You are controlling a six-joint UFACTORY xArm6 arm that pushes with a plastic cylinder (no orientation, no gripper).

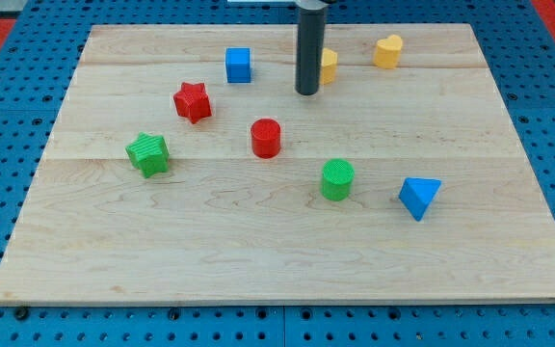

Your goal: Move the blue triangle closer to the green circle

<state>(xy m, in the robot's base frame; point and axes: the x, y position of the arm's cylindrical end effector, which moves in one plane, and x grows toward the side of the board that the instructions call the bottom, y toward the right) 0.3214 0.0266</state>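
Nearest the surface's bottom-right corner, blue triangle sits right of green circle, far from my handless tip near the top edge.

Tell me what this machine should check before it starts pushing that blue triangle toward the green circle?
1. Blue triangle in view, on the board: ok.
2. Green circle in view, to the triangle's left: ok.
3. Gap between the two free of other blocks: ok.
4. My tip placed on the triangle's right side, ready to push left: not ok; it sits near the view's top, beside a yellow block.
5. Route for my tip around to the triangle's right: looks ok; the red cylinder lies off to the left.
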